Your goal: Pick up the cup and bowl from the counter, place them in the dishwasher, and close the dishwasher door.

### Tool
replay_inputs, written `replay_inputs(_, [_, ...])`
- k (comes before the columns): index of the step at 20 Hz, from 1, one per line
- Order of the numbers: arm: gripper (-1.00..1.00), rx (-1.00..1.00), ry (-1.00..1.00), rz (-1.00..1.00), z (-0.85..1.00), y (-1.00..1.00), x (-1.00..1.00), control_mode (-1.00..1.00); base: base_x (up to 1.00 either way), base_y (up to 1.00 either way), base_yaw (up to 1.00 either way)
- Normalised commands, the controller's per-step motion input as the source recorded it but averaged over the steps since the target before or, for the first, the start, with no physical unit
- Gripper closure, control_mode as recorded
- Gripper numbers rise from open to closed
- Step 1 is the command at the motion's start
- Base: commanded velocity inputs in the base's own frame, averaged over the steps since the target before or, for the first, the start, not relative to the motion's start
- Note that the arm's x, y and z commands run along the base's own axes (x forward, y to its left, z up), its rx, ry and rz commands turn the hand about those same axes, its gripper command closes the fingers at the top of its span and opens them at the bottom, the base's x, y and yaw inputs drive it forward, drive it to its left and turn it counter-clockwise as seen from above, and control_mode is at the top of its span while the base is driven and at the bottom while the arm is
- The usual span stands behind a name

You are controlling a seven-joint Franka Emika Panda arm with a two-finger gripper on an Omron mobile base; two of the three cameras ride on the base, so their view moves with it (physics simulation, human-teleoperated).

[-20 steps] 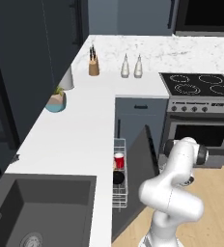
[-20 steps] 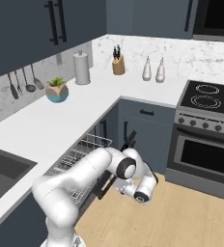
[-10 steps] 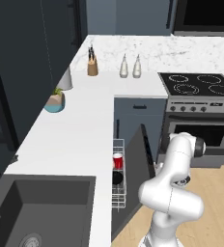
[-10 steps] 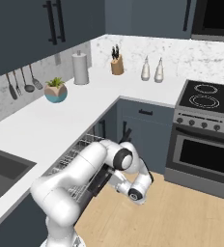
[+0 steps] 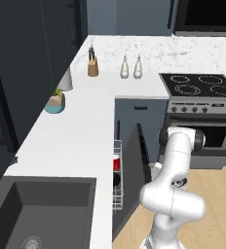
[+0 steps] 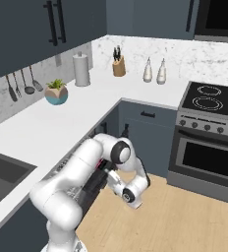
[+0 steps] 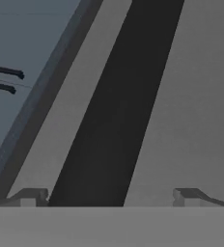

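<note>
Since the earlier frame the dishwasher door (image 5: 132, 170) stands more upright, pushed by the arm. Beside the door, the gripper (image 7: 109, 197) has its fingers spread apart and holds nothing. Behind the door, the cup (image 5: 116, 162) sits in the rack.

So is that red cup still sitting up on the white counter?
No, the red cup sits in the wire rack of the dishwasher, below the edge of the counter.

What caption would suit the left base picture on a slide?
White robot arm beside the half-open charcoal dishwasher door, with a small red cup sitting in the white wire rack.
</note>
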Motion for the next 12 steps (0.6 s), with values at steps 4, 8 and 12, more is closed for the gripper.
replay_inputs(4, [-1.0,-0.25,0.08,-0.2,0.0,1.0,-0.2,-1.0,0.0,0.0,0.0])
replay_inputs(8, [-1.0,-0.35,0.01,-0.16,0.0,1.0,-0.18,-1.0,0.0,0.0,0.0])
replay_inputs(12, [-1.0,-0.31,0.13,-0.05,-0.05,1.0,-0.08,-1.0,0.0,0.0,0.0])
